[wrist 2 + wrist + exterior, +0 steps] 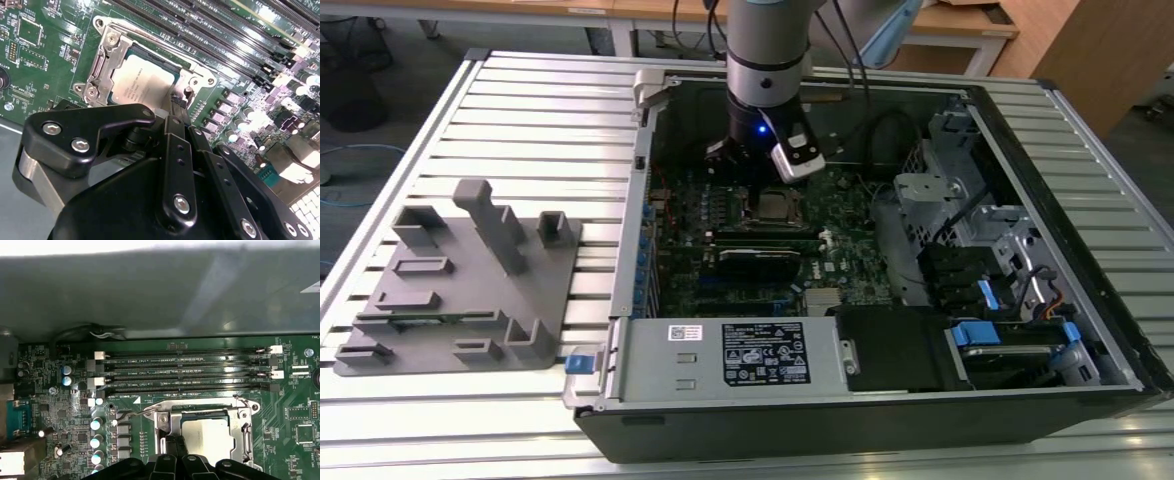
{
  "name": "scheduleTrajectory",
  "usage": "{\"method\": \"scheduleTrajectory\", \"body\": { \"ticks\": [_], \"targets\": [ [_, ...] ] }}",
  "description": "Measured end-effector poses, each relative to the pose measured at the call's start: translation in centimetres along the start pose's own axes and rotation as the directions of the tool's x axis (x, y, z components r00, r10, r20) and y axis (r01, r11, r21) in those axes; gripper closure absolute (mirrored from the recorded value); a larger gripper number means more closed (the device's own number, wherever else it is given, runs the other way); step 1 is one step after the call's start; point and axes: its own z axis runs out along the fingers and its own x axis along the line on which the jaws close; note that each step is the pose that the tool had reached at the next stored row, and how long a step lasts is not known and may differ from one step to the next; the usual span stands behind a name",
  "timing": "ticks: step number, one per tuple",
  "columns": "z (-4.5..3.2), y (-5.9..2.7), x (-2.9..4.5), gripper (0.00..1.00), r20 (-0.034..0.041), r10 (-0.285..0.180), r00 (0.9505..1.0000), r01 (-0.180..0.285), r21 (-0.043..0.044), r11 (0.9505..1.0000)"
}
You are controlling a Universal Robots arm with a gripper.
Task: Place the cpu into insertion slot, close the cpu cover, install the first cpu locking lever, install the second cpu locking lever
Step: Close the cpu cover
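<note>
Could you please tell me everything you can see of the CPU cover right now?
The thin square silver metal cpu cover lies flat and closed on the green circuit board, screws along one side. Its cut-out middle shows the dull silver-grey cpu. The black gripper sits at one edge; contact is unclear.

Shows a silver-grey tubular arm (pixel 761 50) with a black band and a small blue light (pixel 761 128) above the tool, a white boxy camera (pixel 798 160) beside it, and a matte black gripper (pixel 176 107) of rounded link plates fastened with bright silver screws (pixel 181 202), flanked by a grey metal block (pixel 30 172).
</note>
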Motion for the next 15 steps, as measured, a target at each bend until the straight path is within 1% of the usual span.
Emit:
{"method": "scheduleTrajectory", "body": {
  "ticks": [7,15],
  "targets": [
    [0.03,-0.35,0.02,0.9,0.0001,0.0,1.0,0.0,-0.0002,1.0],
    [0.21,-0.4,0.1,0.9,-0.0001,0.0,1.0,0.0,0.0001,1.0]
  ]
}}
